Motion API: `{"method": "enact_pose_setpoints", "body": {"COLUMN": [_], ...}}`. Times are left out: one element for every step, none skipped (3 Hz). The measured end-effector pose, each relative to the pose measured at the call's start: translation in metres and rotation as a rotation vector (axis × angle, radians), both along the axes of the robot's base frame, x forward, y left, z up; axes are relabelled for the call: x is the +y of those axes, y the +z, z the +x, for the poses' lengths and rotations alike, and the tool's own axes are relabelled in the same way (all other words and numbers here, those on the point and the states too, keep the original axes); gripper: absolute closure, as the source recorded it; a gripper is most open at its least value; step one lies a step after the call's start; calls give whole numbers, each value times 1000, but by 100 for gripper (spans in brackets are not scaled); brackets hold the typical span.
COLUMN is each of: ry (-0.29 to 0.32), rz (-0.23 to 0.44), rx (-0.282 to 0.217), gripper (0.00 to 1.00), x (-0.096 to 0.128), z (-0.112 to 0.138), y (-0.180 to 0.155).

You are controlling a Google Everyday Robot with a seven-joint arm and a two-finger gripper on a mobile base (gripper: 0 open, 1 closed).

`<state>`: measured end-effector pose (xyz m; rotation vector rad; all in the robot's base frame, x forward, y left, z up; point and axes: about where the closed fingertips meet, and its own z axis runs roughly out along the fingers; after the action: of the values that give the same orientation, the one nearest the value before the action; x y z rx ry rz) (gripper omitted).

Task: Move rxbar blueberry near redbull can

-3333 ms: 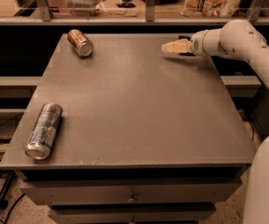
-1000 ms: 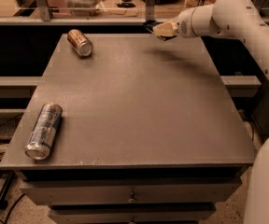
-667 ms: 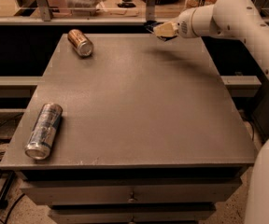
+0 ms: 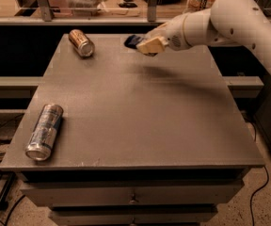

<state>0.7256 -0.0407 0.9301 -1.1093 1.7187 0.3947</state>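
The redbull can is a slim silver can with blue panels. It lies on its side near the table's front left corner. The rxbar blueberry is a small dark navy bar. It shows at the tips of my gripper, which holds it above the far middle of the table. My gripper's cream fingers are shut on the bar. My white arm reaches in from the upper right. Most of the bar is hidden by the fingers.
A brown, copper-coloured can lies on its side at the far left of the grey table. A rail and shelf with clutter run behind the table. Drawers sit under the table's front edge.
My gripper has picked up the dark bar and moved left along the far edge of the table with it. Both cans have stayed where they were.
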Motion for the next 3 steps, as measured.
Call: {"method": "enact_pose_setpoints", "body": {"ry": [143,177,213], "rz": [-38,-46,-55], "rx": [-19,-21,-17], "gripper": [100,100,100], "x": [31,41,49], "z": [-59,-65,-69], "y": [-9,-13,-14]}}
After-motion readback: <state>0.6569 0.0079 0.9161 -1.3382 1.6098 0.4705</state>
